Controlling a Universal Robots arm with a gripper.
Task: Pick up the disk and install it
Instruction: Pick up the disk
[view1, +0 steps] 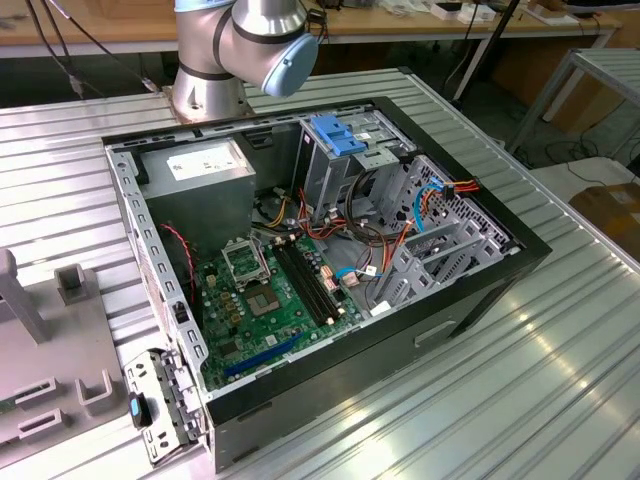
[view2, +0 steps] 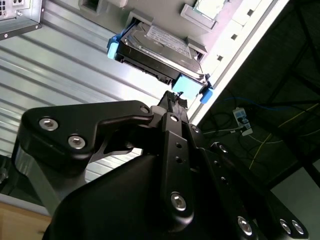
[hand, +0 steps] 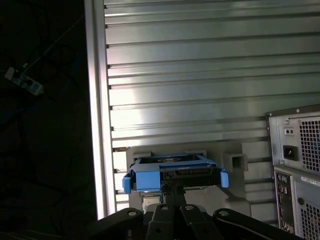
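Note:
The disk (view2: 160, 45) is a grey metal drive with a pale label and a bright blue carrier frame. It sits in a slot of a grey holder plate (view2: 160, 12). In the first wrist view the disk (hand: 175, 175) shows its blue front edge and dark connector side. My gripper (view2: 175, 100) hangs close by the disk's blue edge, its black fingers drawn together with nothing seen between them. The gripper (hand: 172, 192) tips reach the lower edge of the disk's front; whether they touch it I cannot tell.
An open computer case (view1: 480, 290) lies on the ribbed metal table (view1: 560, 370), with a motherboard (view1: 270, 300) and a silver drive cage (view1: 345, 160) topped by a blue latch. The arm's base (view1: 215, 90) stands behind it. A grey fixture plate (view1: 60, 370) is at the exterior view's left. The table edge (hand: 97, 125) runs beside the disk.

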